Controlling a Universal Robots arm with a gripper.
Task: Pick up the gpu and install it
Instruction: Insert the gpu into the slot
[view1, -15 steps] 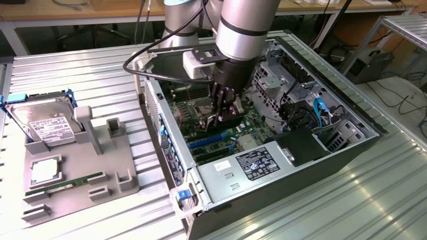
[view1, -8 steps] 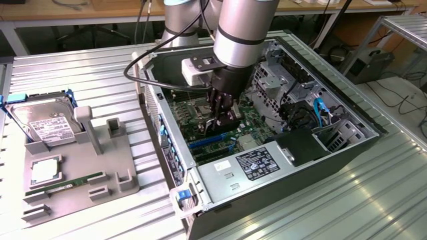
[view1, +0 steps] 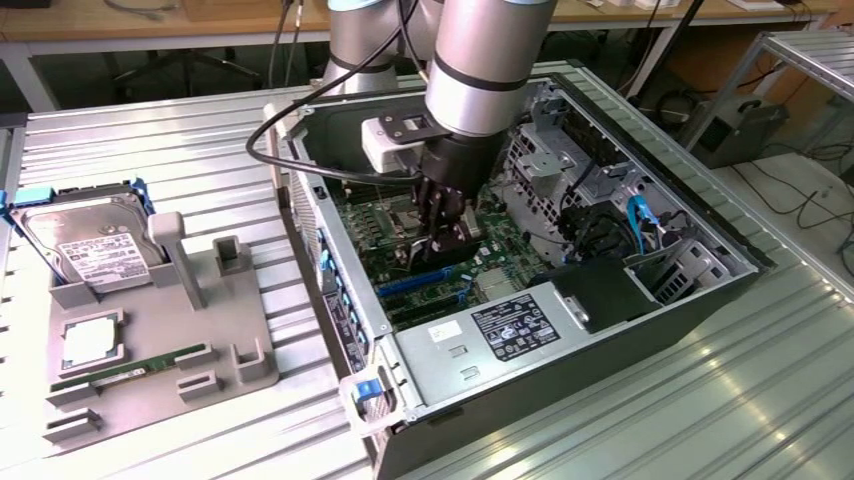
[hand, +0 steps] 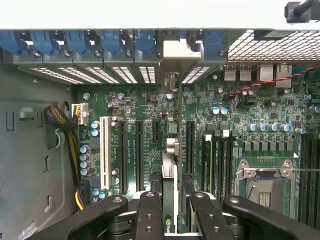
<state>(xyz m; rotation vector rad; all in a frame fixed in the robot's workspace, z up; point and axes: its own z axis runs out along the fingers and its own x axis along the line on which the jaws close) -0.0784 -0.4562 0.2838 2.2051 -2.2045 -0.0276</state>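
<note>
Low in the wrist view's centre, the claw (hand: 170, 210) pinches the gpu (hand: 170, 172) edge-on above the motherboard (hand: 200, 120), mid-install; seating likely needs slot alignment.

gpu (hand: 170, 170) mostly hidden edge-on, end effector (hand: 169, 200) cropped

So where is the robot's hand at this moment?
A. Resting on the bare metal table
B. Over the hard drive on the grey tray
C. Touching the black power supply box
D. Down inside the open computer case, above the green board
D: the hand is down inside the open computer case, just over the motherboard, with the gpu edge-on between its fingers.
</note>
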